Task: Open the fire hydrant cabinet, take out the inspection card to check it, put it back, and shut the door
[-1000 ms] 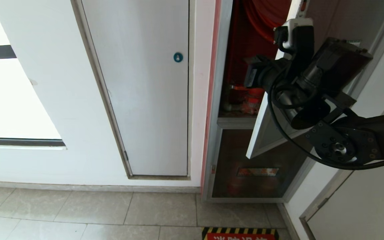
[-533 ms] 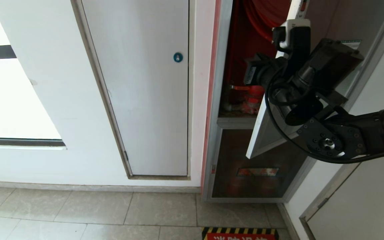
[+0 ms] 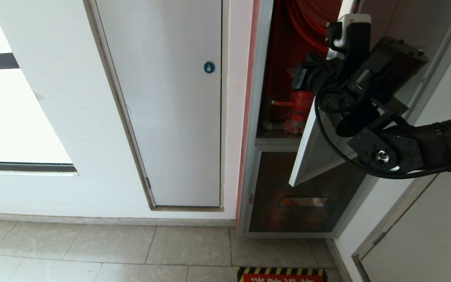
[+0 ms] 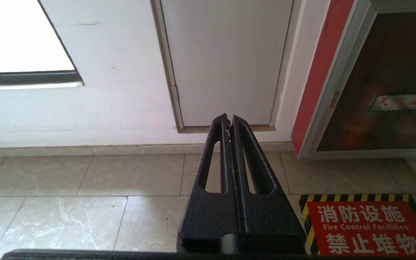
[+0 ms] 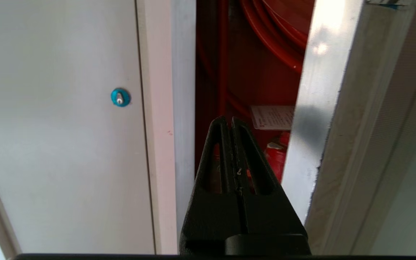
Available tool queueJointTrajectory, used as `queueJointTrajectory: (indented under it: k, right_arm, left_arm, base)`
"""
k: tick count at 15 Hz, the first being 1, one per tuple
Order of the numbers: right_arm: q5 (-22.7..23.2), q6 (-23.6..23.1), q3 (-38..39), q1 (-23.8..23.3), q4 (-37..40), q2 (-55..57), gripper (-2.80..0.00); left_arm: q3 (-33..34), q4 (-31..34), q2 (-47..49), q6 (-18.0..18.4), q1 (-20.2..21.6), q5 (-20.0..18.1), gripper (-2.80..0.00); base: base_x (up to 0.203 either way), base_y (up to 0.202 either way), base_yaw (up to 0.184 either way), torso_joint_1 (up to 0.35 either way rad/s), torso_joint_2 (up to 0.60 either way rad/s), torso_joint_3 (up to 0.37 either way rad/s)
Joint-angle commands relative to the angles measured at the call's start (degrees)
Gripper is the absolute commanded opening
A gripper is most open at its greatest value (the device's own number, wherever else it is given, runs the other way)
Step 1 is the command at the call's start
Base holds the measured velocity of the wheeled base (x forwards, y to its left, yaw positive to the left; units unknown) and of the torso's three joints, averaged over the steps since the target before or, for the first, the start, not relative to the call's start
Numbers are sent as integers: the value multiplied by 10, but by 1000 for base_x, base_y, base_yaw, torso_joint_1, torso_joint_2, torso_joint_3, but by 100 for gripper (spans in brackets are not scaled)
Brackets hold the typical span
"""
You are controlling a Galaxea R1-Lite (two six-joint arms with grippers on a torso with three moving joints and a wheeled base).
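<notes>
On the far left my left gripper (image 4: 229, 121) hangs low over the floor tiles (image 4: 85, 202), pinched shut on nothing, facing the white panel (image 3: 170, 117) with its small blue lock (image 3: 209, 67). Next comes the cabinet (image 3: 255, 117), its red inside showing through a narrow gap. My right gripper (image 5: 228, 122) is clenched and empty, pointing into that gap just beside the door (image 3: 307, 149), which stands only partly open on the right. Deep inside, the card (image 5: 271, 117) sits above the red valve (image 3: 298, 107), half hidden by the door's metal edge. I judge the gap too tight: if I push straight in, my wrist could catch the door frame or snag the hose (image 5: 276, 32). With my fingers closed I cannot take the card, and a glancing nudge could swing the door shut.
</notes>
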Motion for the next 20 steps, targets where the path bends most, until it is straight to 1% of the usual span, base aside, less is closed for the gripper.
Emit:
queueJointTrajectory:
  k: [1,3,9,20]
  right_arm:
    - [-1,-1,0,-10,-3,-1,-280]
    - [-1,-1,-1,-20,5,-1,-280]
    - [-1,0,0,-22,5,-5,-280]
    - [-1,1,2,-40,4,-8,-280]
  left_arm:
    - [1,0,1,0,0,0,-280]
    - [1,0,1,0,0,0,-280]
    - [1,0,1,0,0,0,-280]
    - [1,0,1,0,0,0,-280]
  base:
    - [0,0,0,0,0,0]
    - [0,0,0,0,0,0]
    - [0,0,0,0,0,0]
    - [0,0,0,0,0,0]
